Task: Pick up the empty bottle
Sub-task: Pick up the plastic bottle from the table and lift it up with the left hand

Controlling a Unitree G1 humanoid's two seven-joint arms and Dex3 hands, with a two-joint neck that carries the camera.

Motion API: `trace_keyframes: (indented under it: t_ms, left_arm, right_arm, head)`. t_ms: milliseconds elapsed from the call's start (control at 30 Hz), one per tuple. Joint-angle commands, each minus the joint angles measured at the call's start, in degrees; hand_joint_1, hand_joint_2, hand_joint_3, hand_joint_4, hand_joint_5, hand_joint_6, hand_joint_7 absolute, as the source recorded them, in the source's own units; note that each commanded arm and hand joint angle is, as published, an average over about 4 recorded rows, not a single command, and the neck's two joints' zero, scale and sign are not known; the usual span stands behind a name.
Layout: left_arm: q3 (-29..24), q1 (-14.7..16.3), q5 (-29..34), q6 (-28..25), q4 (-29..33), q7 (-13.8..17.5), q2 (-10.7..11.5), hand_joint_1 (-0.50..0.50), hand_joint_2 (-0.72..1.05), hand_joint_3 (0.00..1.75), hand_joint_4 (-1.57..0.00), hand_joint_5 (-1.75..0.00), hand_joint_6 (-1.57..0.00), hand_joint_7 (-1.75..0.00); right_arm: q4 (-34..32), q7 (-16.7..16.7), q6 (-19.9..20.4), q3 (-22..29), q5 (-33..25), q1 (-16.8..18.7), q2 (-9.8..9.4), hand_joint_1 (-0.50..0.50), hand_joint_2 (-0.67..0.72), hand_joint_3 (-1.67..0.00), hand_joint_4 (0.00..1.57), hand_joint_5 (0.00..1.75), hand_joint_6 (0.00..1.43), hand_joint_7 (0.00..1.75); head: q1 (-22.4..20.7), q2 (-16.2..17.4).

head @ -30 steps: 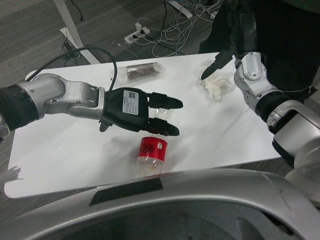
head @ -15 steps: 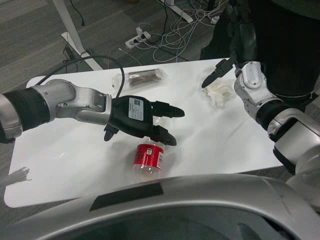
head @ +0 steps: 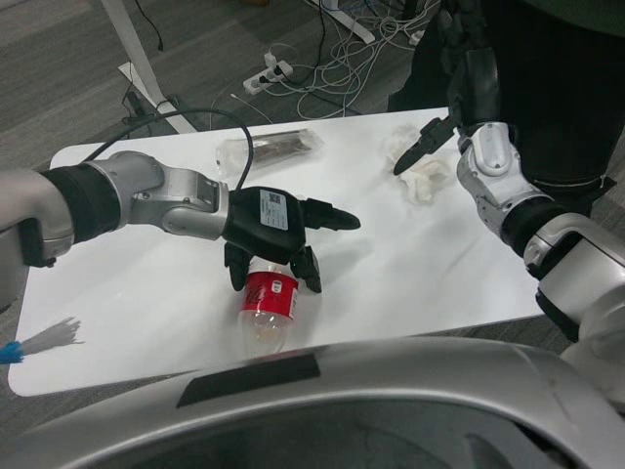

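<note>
The empty bottle (head: 269,308) is clear plastic with a red label and lies on the white table (head: 146,293) near its front edge, base towards me. My left hand (head: 278,230) sits over its upper end. The thumb presses the left side of the label and curled fingers (head: 309,271) press the right side, so the hand grips the bottle; one finger still points out to the right. The bottle's neck and cap are hidden under the palm. My right hand (head: 428,140) hovers at the far right of the table, holding nothing.
A clear packet with something brown inside (head: 270,149) lies at the back of the table. Crumpled white paper (head: 420,174) lies under my right hand. A person in dark clothes (head: 557,68) stands behind the right end. Cables and a power strip (head: 269,70) lie on the floor.
My left hand has dropped onto the bottle and its fingers have curled down around the label. The bottle has shifted a little left. My right hand has stayed put.
</note>
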State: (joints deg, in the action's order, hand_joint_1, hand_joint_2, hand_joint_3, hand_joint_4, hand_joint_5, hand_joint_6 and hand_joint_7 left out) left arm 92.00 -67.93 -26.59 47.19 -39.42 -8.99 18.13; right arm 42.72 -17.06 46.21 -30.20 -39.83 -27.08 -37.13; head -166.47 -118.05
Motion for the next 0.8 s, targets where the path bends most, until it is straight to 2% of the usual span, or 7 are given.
trace_keyframes:
  t_ms: [33,167,333,467,633,700,800]
  left_arm:
    - [1.32,0.43,1.02,2.14,-2.79,0.59,-1.07,-0.50,0.91,0.00,-0.36,0.00,-1.54,-0.10]
    - [1.45,1.31,2.29,1.62,-4.44,1.10,-1.07,-0.50,1.05,0.00,-0.73,0.00,-1.54,-0.17]
    - [1.49,3.04,4.82,0.01,-7.65,3.45,-0.81,-0.50,1.05,0.00,-1.01,0.00,-1.56,-0.65]
    - [1.12,3.68,5.28,-1.61,-8.79,5.12,-0.68,-0.50,1.05,0.00,-1.27,-0.62,-1.57,-1.01]
    - [0.11,5.00,7.96,-5.00,-11.65,10.70,-1.07,-0.50,1.05,0.00,-1.45,-1.41,-1.53,-1.36]
    - [-1.21,5.44,7.96,-6.67,-11.65,13.78,-1.21,-0.50,1.05,0.00,-1.50,-1.64,-1.52,-1.40]
    - [-3.17,5.83,8.00,-8.21,-11.38,17.62,-1.25,-0.50,1.05,0.00,-1.55,-1.75,-1.50,-1.38]
  right_arm:
    - [-0.44,-0.08,0.48,-0.46,-0.24,0.52,-0.58,-0.46,0.72,0.00,0.00,0.00,0.00,0.00]
    - [-0.66,-0.03,0.59,-0.74,-0.24,0.54,-0.51,-0.46,0.72,0.00,0.00,0.00,0.00,0.00]
    - [-0.86,-0.08,0.99,-0.92,-0.24,0.63,-0.23,-0.46,0.72,0.00,0.00,0.00,0.00,0.00]
    - [-1.01,-0.08,1.25,-0.92,-0.24,0.76,-0.10,-0.46,0.72,0.00,0.00,0.00,0.00,0.00]
    - [-1.50,-0.08,1.25,-0.83,-0.20,0.89,0.17,-0.46,0.72,0.00,0.00,0.00,0.00,0.00]
    - [-1.41,-0.03,1.25,-0.87,-0.24,0.89,0.26,-0.46,0.72,0.00,0.00,0.00,0.00,0.00]
    - [-1.32,-0.03,1.25,-0.94,-0.35,0.89,0.30,-0.46,0.72,0.00,0.00,0.00,0.00,0.00]
  head:
    - [-0.06,0.54]
    - [-0.12,0.86]
    - [-0.28,0.86]
    - [-0.55,0.23]
    - [-1.20,-0.17]
    - [-1.25,-0.20]
    - [-2.13,-0.80]
